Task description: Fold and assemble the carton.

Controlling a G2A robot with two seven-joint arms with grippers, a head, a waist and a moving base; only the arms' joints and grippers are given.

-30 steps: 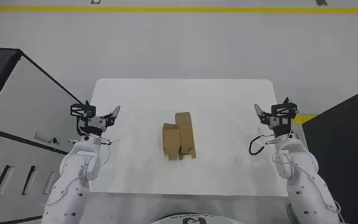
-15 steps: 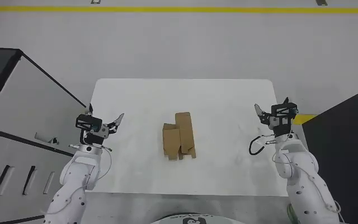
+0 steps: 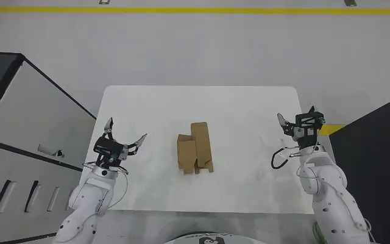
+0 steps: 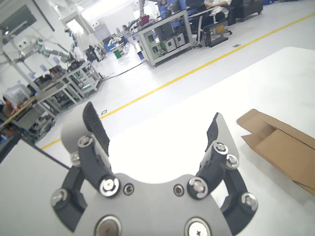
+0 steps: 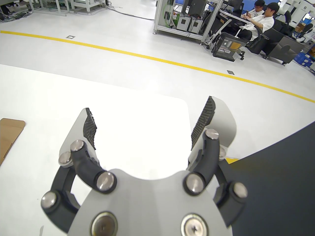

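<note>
Black ribbed pads (image 4: 96, 124) line the left gripper (image 4: 152, 114), which hangs over the near left part of the table (image 3: 244, 110) with its jaws spread wide and nothing between them. From above, this gripper (image 3: 127, 130) points toward the table's far edge, angled a little to the right. The right gripper (image 3: 297, 116) sits at the table's right edge, well apart from the work, and its own view shows it (image 5: 147, 105) spread wide and empty too.

Between them, at mid-table, lies the carton (image 3: 195, 147). It is brown card lying flat, a longer panel beside a shorter one, with flaps at both ends. The left wrist view shows layered panels and cut flap edges on the carton (image 4: 278, 146); the right wrist view catches one corner (image 5: 8, 133).

It is probably very light and stiff across each panel, bending only at the creases. Pressed from one side, it would likely slide on the smooth top. Lying this flat, it offers little to pinch, so the best hold is probably a free flap edge, with the other gripper pinning a panel.

Beyond it the white table runs to its far edge, with a yellow line (image 3: 195, 10) on the floor behind.
</note>
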